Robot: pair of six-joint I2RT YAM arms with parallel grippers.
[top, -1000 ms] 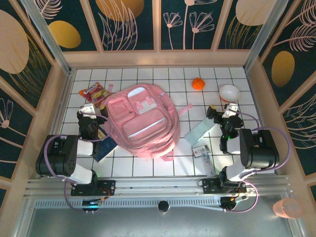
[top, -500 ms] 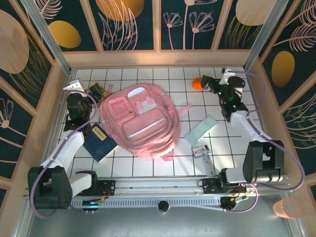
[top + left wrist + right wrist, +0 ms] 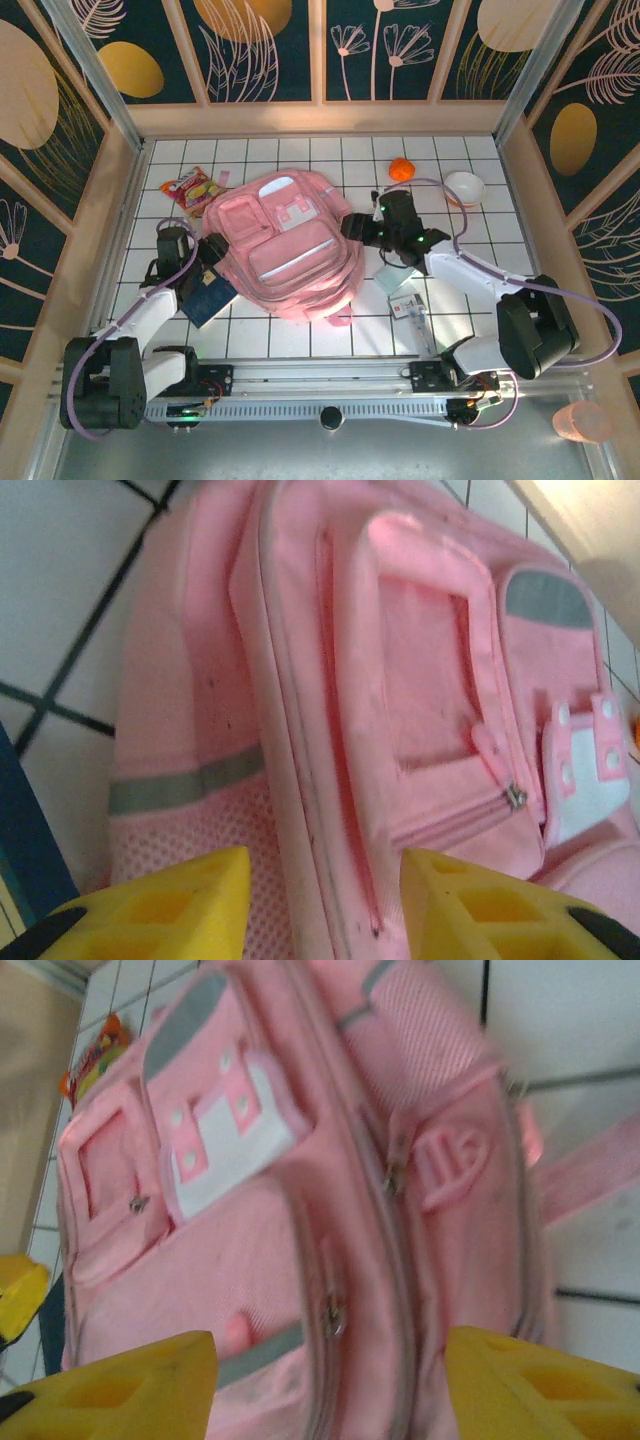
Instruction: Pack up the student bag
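One student bag (image 3: 295, 245) lies between the left pincer (image 3: 325, 865) and right pincer (image 3: 330, 1345), both parted and empty.

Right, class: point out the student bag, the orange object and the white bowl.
student bag (image 3: 290, 250): top external view, middle front pocket.
orange object (image 3: 401, 169): top external view, its centre.
white bowl (image 3: 464, 175): top external view, far rim.

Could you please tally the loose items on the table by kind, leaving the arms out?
Pink student bag: 1
Snack packet: 1
Blue notebook: 1
Orange ball: 1
White bowl: 1
Pale green case: 1
Small white-and-red packet: 1
Total: 7 that I can make out
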